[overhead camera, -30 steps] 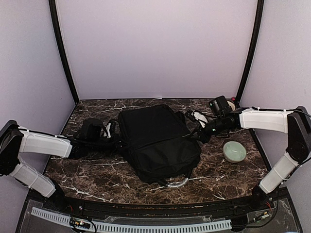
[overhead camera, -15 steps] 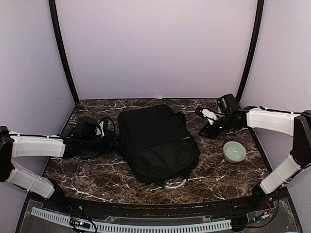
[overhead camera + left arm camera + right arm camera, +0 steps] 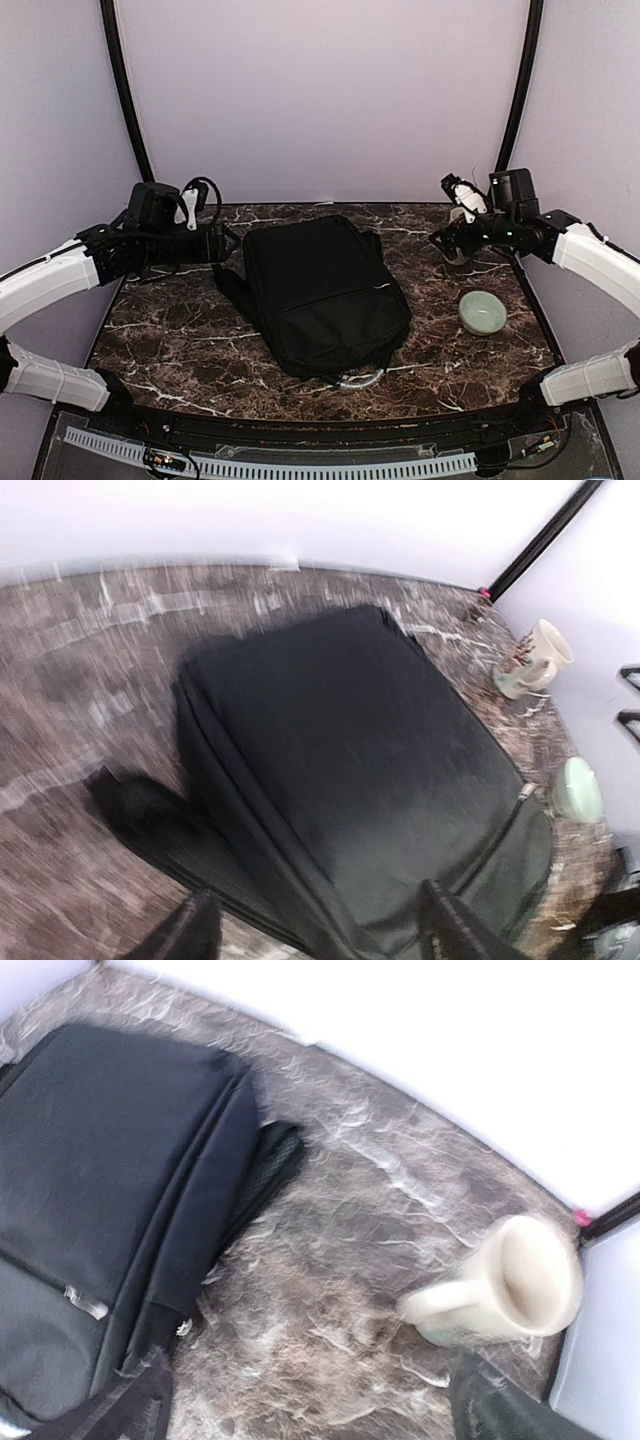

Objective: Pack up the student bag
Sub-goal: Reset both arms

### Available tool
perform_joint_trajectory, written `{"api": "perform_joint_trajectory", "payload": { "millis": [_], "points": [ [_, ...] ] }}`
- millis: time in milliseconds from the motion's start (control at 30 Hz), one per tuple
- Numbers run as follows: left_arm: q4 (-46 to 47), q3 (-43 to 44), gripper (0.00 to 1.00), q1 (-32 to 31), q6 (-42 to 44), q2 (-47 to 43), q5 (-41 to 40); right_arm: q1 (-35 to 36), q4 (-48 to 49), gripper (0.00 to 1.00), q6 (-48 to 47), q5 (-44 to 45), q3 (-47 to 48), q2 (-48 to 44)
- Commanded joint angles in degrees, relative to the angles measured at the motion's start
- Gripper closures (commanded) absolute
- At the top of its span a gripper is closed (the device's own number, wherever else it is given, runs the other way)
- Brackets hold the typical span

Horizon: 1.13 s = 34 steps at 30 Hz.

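**Fig.** Top view: student bag (image 3: 322,290) lies flat at frame centre, zips apparently shut. Vs. 1 s ago, both arms have let go of its side edges and risen. Left gripper (image 3: 215,245) is now at upper left, right gripper (image 3: 448,243) at upper right; both jaws are spread, nothing held. Prob. a release step is done, though the bowl (image 3: 482,312) and mug (image 3: 510,1285) lie outside the bag. No legible brand or text; mug print is too blurred.

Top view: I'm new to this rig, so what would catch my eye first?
The big black student bag lies flat in the middle of the marble table. A pale green bowl sits to its right, a cream mug in the far right corner. The left gripper and right gripper hang open either side, empty.
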Motion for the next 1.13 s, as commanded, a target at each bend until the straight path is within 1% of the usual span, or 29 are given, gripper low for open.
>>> {"api": "perform_joint_trajectory", "payload": {
  "millis": [0,133,200,333,433,500,567,700,933,1100],
  "points": [
    [-7.6,6.1,0.23,0.4,17.7,-3.6,-12.8,-1.1,4.3,0.00,5.6,7.2,3.3,-4.6],
    [-0.4,6.0,0.03,0.4,26.3,-6.5,-19.5,-1.3,7.5,0.00,8.1,16.1,3.3,-6.5],
    [5.2,3.3,0.01,0.4,28.5,-8.2,-22.7,-1.8,9.3,0.00,9.0,16.1,2.1,-8.3],
    [16.0,-2.8,0.01,0.4,29.9,-10.3,-27.6,-4.8,12.1,0.00,10.5,12.4,-0.8,-11.7],
    [21.2,-6.6,0.01,0.5,30.5,-10.4,-31.3,-7.5,13.7,0.00,11.1,11.7,-3.3,-12.3],
    [21.0,-7.2,0.01,0.8,30.2,-9.8,-32.8,-9.3,15.1,0.00,11.2,11.0,-5.0,-13.0],
    [18.6,-6.9,0.02,1.5,28.3,-9.3,-33.4,-11.0,15.1,0.00,11.4,9.7,-5.8,-13.5],
    [16.5,-7.7,0.04,2.1,26.4,-9.5,-32.3,-12.5,14.8,0.00,11.1,6.0,-7.3,-13.9],
    [19.5,-9.8,0.03,2.2,29.6,-11.5,-34.1,-13.5,14.8,0.00,11.4,4.8,-7.5,-13.4],
    [19.9,-10.5,0.02,2.3,30.1,-12.9,-34.1,-13.9,15.3,0.00,11.0,3.5,-8.4,-13.2]
  ]
}}
